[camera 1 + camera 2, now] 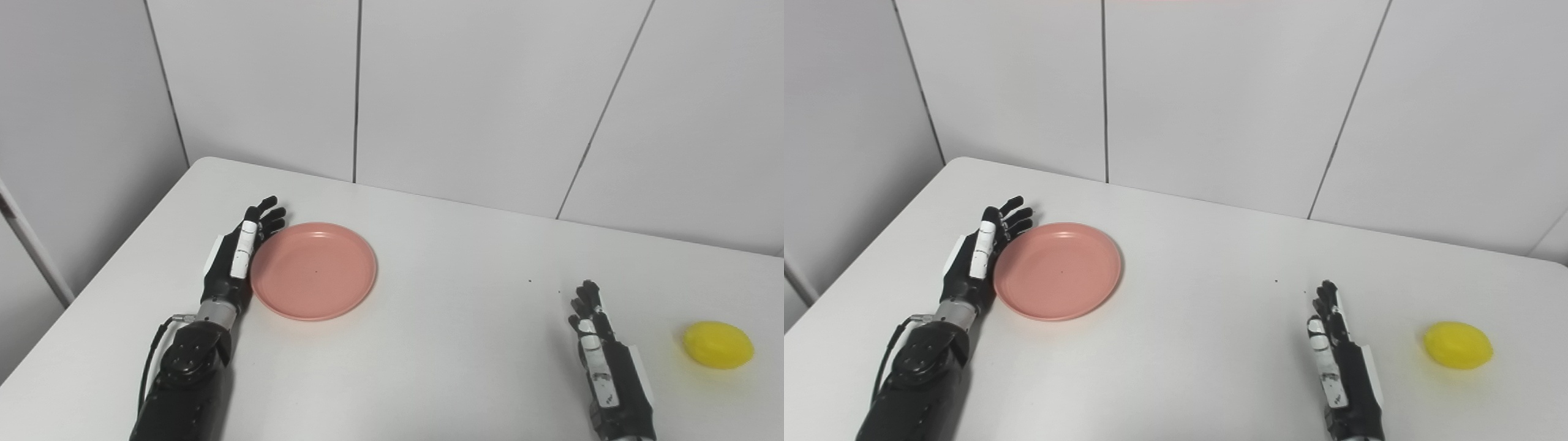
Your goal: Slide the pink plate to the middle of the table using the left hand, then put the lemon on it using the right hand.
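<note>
The pink plate [313, 270] lies empty on the left half of the white table [441, 343]. My left hand [241, 254] is open, fingers stretched out, its edge against the plate's left rim. The yellow lemon [718, 345] lies near the table's right edge. My right hand [597, 349] is open and empty, resting on the table to the left of the lemon, apart from it. The plate [1058, 269], the lemon [1458, 345], the left hand [979, 257] and the right hand [1338, 355] also show in the right eye view.
A white panelled wall [465, 92] stands behind the table's far edge. The table's left edge runs down beside my left forearm [184, 373]. A few small dark specks [530, 282] lie on the table near the middle.
</note>
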